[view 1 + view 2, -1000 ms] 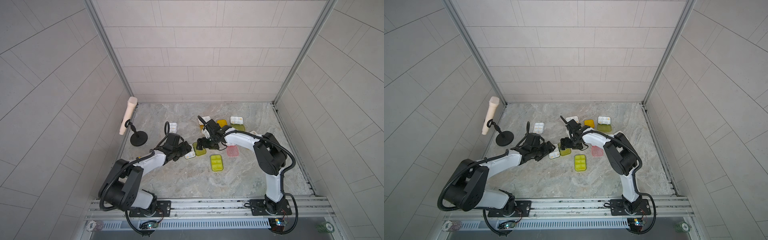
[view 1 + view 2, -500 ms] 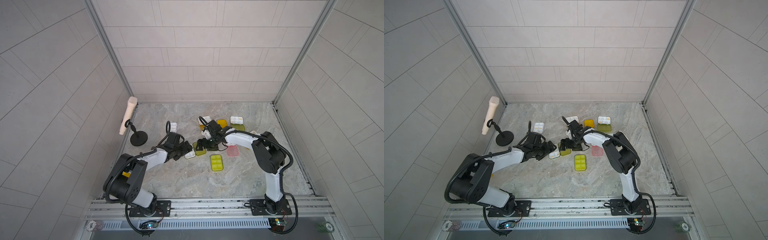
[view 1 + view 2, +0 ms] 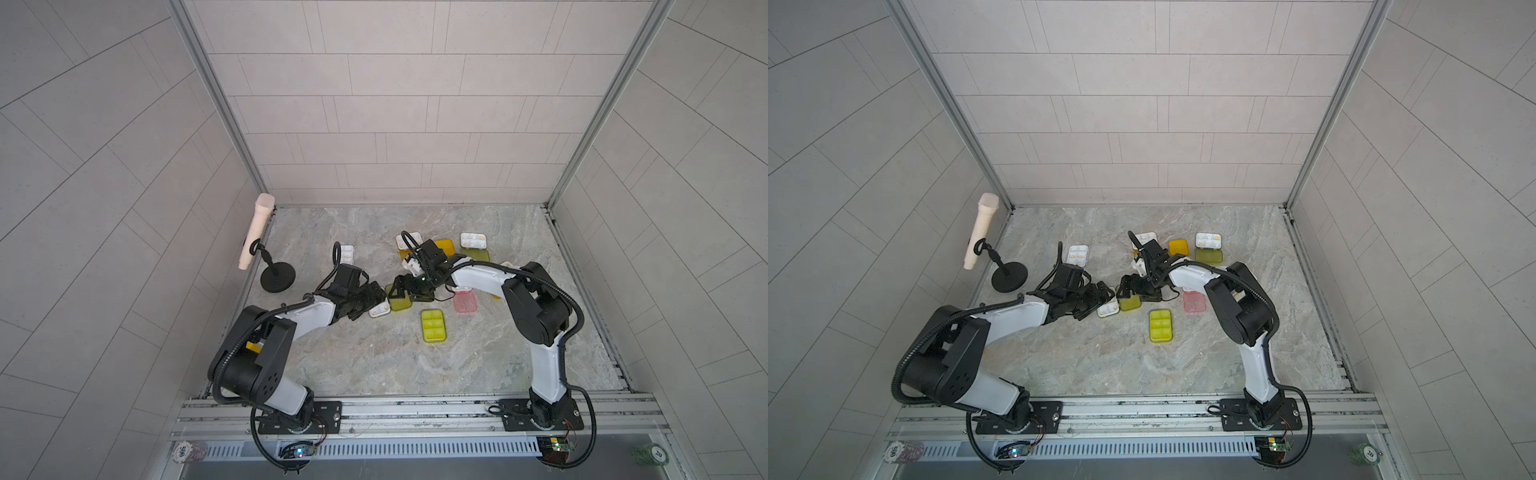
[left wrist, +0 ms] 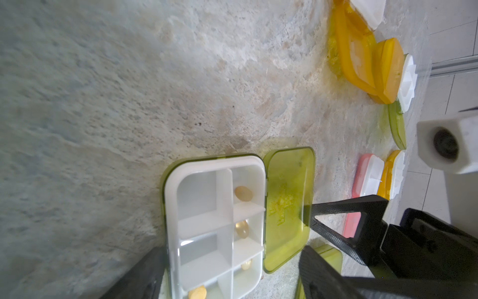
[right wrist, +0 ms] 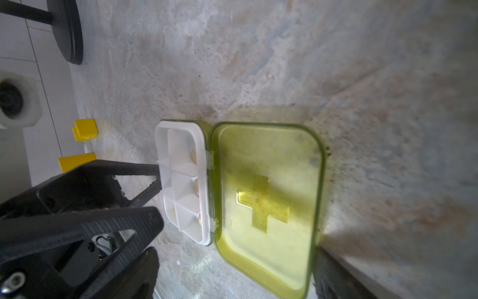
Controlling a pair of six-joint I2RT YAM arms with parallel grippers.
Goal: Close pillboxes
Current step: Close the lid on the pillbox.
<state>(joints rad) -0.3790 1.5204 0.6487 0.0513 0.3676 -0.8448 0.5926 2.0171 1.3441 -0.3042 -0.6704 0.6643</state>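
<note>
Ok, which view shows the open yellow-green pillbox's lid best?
Right wrist: the lid lies open, nearly whole, its cross plain. Left wrist shows it foreshortened, partly hidden. In both top views it is tiny, partly under the right gripper.

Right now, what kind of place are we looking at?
Probably a robot test cell, not a home: left arm and right arm bolted to an aluminium rail, tiled walls boxing in a marble-look tabletop, a microphone on a stand.
</note>
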